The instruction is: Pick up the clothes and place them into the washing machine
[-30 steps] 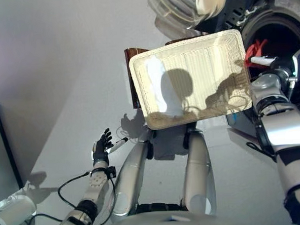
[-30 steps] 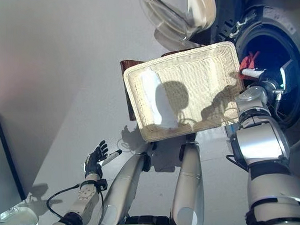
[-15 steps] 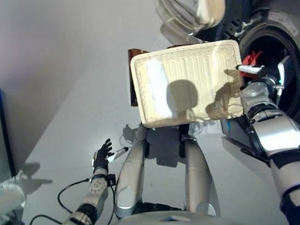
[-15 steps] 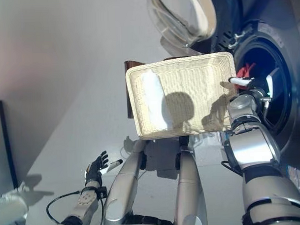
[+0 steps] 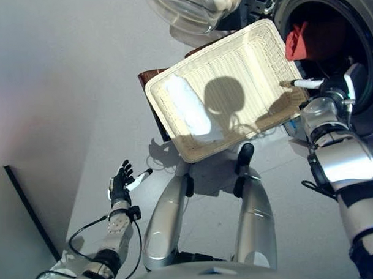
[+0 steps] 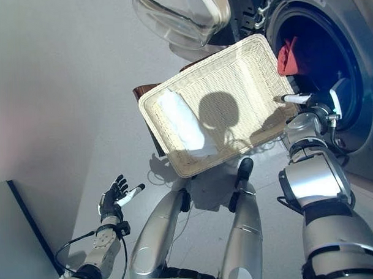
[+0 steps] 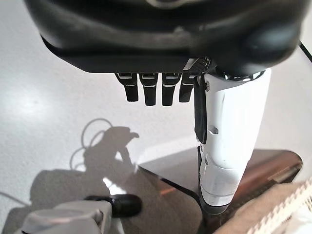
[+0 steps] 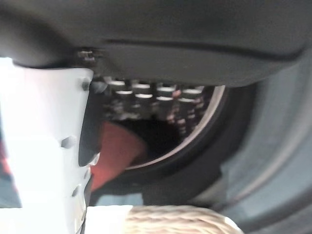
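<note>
Hanging crumpled from the dark round washing-machine drum (image 5: 329, 24), a red cloth (image 5: 298, 42) is seen; both hands' fingers (image 7: 155, 89) are held straight, empty.

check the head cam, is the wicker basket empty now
No: a folded white cloth lies inside the wicker basket, near its end farthest from the washing machine.

Woven wicker, soft cloth, gloss and matt

Rough pale wicker basket (image 5: 245, 70) holds soft white cloth (image 5: 186, 107); red cloth (image 5: 297, 41) in the washing machine (image 6: 349, 60); glossy clear door (image 6: 176, 17); matt grey floor (image 5: 62, 89).
</note>
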`<state>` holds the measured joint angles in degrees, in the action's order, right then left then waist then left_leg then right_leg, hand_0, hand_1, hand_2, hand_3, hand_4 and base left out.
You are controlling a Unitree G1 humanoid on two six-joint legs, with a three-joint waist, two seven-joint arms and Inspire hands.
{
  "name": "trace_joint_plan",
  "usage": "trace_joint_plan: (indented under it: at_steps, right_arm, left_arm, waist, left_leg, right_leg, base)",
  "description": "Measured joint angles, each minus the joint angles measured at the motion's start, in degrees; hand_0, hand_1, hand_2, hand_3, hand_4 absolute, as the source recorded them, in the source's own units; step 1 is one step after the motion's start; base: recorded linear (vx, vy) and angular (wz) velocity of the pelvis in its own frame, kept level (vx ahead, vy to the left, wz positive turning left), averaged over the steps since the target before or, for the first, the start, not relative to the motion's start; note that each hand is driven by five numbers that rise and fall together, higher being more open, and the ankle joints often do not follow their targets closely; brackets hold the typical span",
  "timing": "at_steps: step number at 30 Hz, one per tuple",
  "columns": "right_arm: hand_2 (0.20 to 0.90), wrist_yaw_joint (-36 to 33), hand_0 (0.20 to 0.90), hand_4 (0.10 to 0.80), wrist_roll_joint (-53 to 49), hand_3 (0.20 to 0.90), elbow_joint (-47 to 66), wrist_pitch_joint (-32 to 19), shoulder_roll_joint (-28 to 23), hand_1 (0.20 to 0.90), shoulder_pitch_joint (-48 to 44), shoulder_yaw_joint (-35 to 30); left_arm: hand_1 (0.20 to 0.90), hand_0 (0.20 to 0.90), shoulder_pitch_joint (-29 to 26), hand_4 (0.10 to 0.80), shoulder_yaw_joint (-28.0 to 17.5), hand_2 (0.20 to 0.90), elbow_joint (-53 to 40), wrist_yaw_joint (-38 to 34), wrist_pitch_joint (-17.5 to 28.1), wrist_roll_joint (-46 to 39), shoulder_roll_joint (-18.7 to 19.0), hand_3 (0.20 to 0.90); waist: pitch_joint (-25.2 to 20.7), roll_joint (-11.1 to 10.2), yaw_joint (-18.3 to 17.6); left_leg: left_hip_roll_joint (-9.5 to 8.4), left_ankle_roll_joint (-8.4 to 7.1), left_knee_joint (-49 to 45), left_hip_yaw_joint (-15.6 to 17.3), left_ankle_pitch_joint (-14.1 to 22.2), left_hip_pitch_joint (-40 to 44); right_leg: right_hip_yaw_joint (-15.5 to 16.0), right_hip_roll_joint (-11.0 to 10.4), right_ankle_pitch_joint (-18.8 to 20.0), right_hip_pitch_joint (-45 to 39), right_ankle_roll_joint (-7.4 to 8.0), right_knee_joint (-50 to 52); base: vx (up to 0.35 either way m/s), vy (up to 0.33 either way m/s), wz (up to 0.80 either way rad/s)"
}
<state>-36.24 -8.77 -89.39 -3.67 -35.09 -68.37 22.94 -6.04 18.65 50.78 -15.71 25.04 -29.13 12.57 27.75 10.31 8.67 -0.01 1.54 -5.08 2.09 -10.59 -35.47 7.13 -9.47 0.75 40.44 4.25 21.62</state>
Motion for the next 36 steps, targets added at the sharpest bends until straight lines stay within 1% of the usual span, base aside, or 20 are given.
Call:
trace_joint_plan:
  at_steps: [5, 7, 9, 12, 21, 24, 26, 27, 29, 30, 31, 34, 36]
  right_arm:
    - [0.900, 0.12, 0.900, 0.800, 0.46, 0.900, 0.07, -0.03, -0.57, 0.900, -2.79, 0.48]
    - [0.900, 0.12, 0.900, 0.800, 0.50, 0.900, 0.00, -0.07, -1.43, 0.900, -3.20, 2.14]
    - [0.900, 0.09, 0.900, 0.800, 0.48, 0.900, 0.22, -0.08, -2.66, 0.900, -3.40, 2.22]
    - [0.900, 0.11, 0.900, 0.800, 0.44, 0.900, 0.20, 0.03, -3.02, 0.900, -3.34, 2.21]
    - [0.900, 0.41, 0.900, 0.800, 0.38, 0.900, 1.49, -0.22, -3.01, 0.900, -4.04, 2.43]
    - [0.900, 1.37, 0.900, 0.800, 0.35, 0.900, 1.42, -0.27, -3.04, 0.900, -5.05, 4.05]
    - [0.900, 1.39, 0.900, 0.800, 0.29, 0.900, 1.06, -0.27, -3.20, 0.900, -5.69, 4.64]
    - [0.900, 1.40, 0.900, 0.800, 0.28, 0.900, 1.06, -0.26, -3.44, 0.900, -5.88, 4.64]
    - [0.900, 1.45, 0.900, 0.800, -0.17, 0.900, 0.52, -0.25, -3.77, 0.900, -6.68, 5.55]
    - [0.900, 1.45, 0.900, 0.800, -0.29, 0.900, 0.53, -0.25, -4.00, 0.900, -6.79, 5.92]
    - [0.900, 1.49, 0.900, 0.800, -0.29, 0.900, 0.39, -0.27, -4.41, 0.900, -7.00, 6.61]
    - [0.900, 1.58, 0.900, 0.800, -0.79, 0.900, 0.53, -0.27, -4.66, 0.900, -7.73, 6.69]
    - [0.900, 2.59, 0.900, 0.800, -0.79, 0.900, 0.63, -0.28, -4.58, 0.900, -7.93, 6.86]
  left_arm:
    - [0.900, 0.900, -0.12, 0.800, 0.81, 0.900, 0.06, 0.09, -0.20, -0.08, -0.34, 0.900]
    - [0.900, 0.900, -0.13, 0.800, 1.91, 0.900, -0.04, 0.13, -0.19, -0.39, -0.33, 0.900]
    - [0.900, 0.900, -0.11, 0.800, 2.73, 0.900, -0.15, 0.31, -0.26, -0.60, -0.40, 0.900]
    - [0.900, 0.900, -0.09, 0.800, 2.73, 0.900, 0.06, 0.32, -0.97, -0.67, -0.43, 0.900]
    - [0.900, 0.900, -0.06, 0.800, 2.59, 0.900, -0.69, 0.32, -0.80, -1.09, -0.38, 0.900]
    - [0.900, 0.900, -0.06, 0.800, 2.57, 0.900, -1.30, 0.36, -0.79, -1.10, -0.38, 0.900]
    - [0.900, 0.900, 0.15, 0.800, 2.51, 0.900, -2.75, 0.35, -0.80, -1.15, -0.27, 0.900]
    - [0.900, 0.900, 0.04, 0.800, 2.50, 0.900, -3.97, 0.41, -0.80, -1.16, -0.28, 0.900]
    - [0.900, 0.900, -0.14, 0.800, 2.52, 0.900, -5.60, 0.52, -0.70, -1.16, -0.23, 0.900]
    - [0.900, 0.900, -0.32, 0.800, 2.50, 0.900, -5.81, 0.53, -0.61, -1.17, -0.27, 0.900]
    - [0.900, 0.900, -0.68, 0.800, 2.37, 0.900, -6.60, 0.54, -0.70, -1.23, -0.15, 0.900]
    - [0.900, 0.900, -1.07, 0.800, 2.39, 0.900, -7.70, 0.59, -0.72, -1.21, -0.14, 0.900]
    - [0.900, 0.900, -1.12, 0.800, 2.32, 0.900, -8.16, 0.57, -0.72, -1.21, -0.07, 0.900]
  waist:
    - [0.00, -0.01, 0.03]
    - [-0.04, -0.04, -0.03]
    - [-0.25, -0.09, -0.07]
    - [-0.27, -0.11, -0.17]
    - [-0.29, -0.09, 0.10]
    - [-0.40, -0.09, 0.03]
    - [-0.81, 0.01, 0.20]
    - [-0.81, -0.01, 0.32]
    - [-0.85, -0.04, 0.74]
    - [-0.93, 0.00, 0.73]
    - [-0.97, -0.09, 0.97]
    - [-0.99, -0.14, 1.56]
    - [-0.96, -0.17, 1.96]
  left_leg:
    - [-0.01, 0.14, 0.34, -0.15, 0.05, -0.06]
    - [-0.30, 0.13, 0.34, -0.16, 0.09, -0.31]
    - [-0.65, 0.05, 0.24, -0.26, 0.17, -1.36]
    - [-0.78, 0.27, 0.11, -0.20, 0.00, -2.19]
    - [-0.87, 0.32, 0.25, -0.59, -0.06, -2.28]
    - [-0.94, 0.30, 0.18, -1.18, -0.16, -2.95]
    - [-1.32, 0.24, -0.21, -1.97, -0.27, -4.16]
    - [-1.67, 0.21, -0.65, -2.30, -0.35, -4.90]
    - [-2.57, 0.26, -2.22, -2.67, -0.04, -6.69]
    - [-2.83, 0.33, -2.83, -3.00, -0.01, -7.22]
    - [-3.20, 0.31, -4.74, -3.29, 0.86, -8.98]
    - [-3.83, 0.34, -8.30, -3.82, 1.82, -11.67]
    - [-4.22, 0.49, -13.59, -3.71, 4.17, -14.13]
  right_leg:
    - [0.01, 0.02, -0.52, 0.24, -0.07, 0.27]
    - [-0.16, -0.30, -1.11, 0.98, -0.07, 1.36]
    - [-0.31, -0.70, -1.65, 2.44, -0.06, 2.63]
    - [-0.41, -0.82, -1.61, 3.36, -0.09, 2.88]
    - [0.00, -0.93, -1.70, 3.31, 0.01, 3.09]
    - [0.56, -1.08, -1.88, 3.60, -0.15, 3.17]
    - [1.25, -1.27, -2.44, 4.57, -0.11, 4.16]
    - [1.60, -1.81, -3.16, 5.39, -0.13, 5.41]
    - [1.35, -2.58, -4.75, 7.21, -0.27, 8.31]
    - [1.42, -2.92, -5.17, 7.77, -0.05, 9.11]
    - [1.50, -3.61, -6.76, 9.18, -0.17, 11.50]
    - [1.59, -4.50, -8.06, 11.28, -0.20, 14.75]
    - [1.46, -5.21, -9.65, 12.43, -0.11, 17.98]
  base:
    - [0.046, 0.021, 0.02]
    - [0.051, 0.024, 0.06]
    - [0.045, 0.013, 0.08]
    - [0.062, 0.009, 0.02]
    - [0.042, -0.017, 0.03]
    - [0.018, -0.035, 0.10]
    - [-0.008, -0.023, 0.24]
    - [-0.031, -0.043, 0.29]
    - [0.027, -0.039, 0.30]
    - [0.080, -0.013, 0.41]
    - [0.081, -0.014, 0.36]
    - [-0.011, 0.034, 0.28]
    - [0.010, 0.044, 0.19]
